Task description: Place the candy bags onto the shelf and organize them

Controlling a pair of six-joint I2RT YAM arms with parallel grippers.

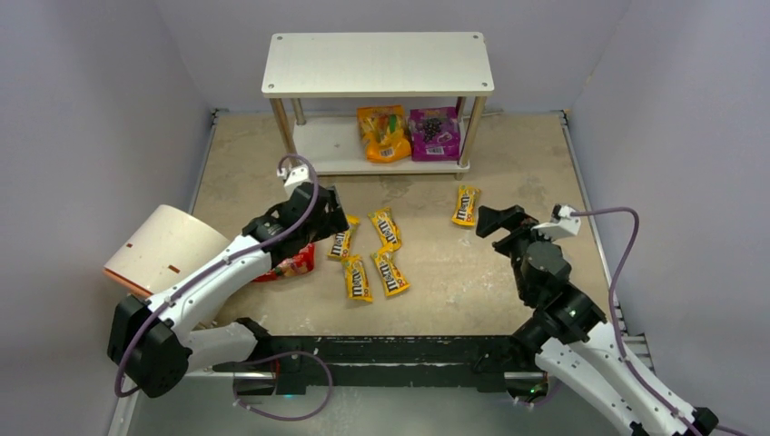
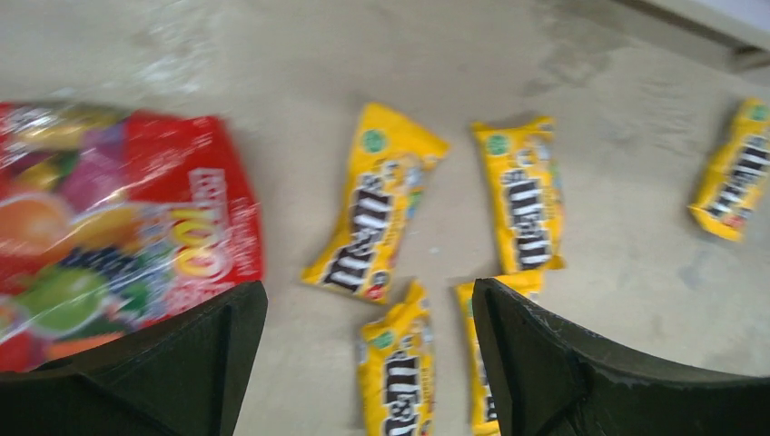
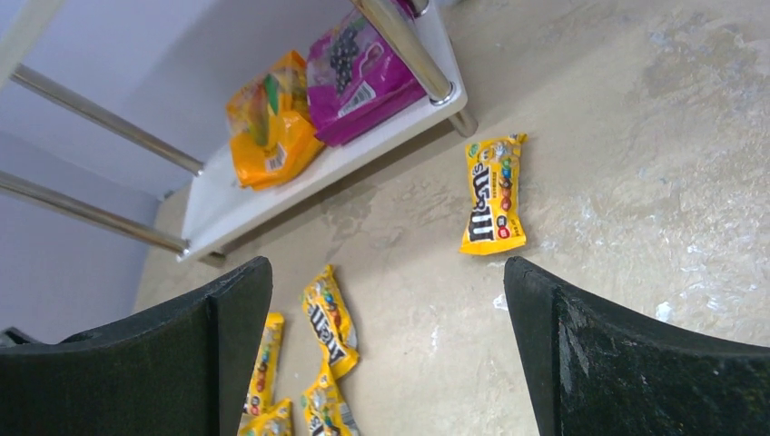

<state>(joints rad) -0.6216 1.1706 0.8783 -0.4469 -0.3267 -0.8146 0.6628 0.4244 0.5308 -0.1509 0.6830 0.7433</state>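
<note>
Jaws were apart on both: left gripper (image 2: 368, 295) by the red pouch (image 2: 109, 236) and four yellow packets (image 1: 357, 278) mid-table, right gripper (image 3: 389, 272) near the fifth packet (image 3: 492, 195) — orange pouch (image 1: 383, 133) and purple pouch (image 1: 434, 133) sat on the shelf (image 1: 377, 64), far edge.

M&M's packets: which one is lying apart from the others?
The packet near the shelf's right front post; the other four lie clustered together mid-table.

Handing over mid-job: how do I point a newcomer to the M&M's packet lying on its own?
Start at the white two-tier shelf with silver metal posts at the far end of the beige table. Just in front of its right front post lies one small yellow M&M's packet. The other four yellow packets cluster mid-table to its left; this one lies alone.
</note>
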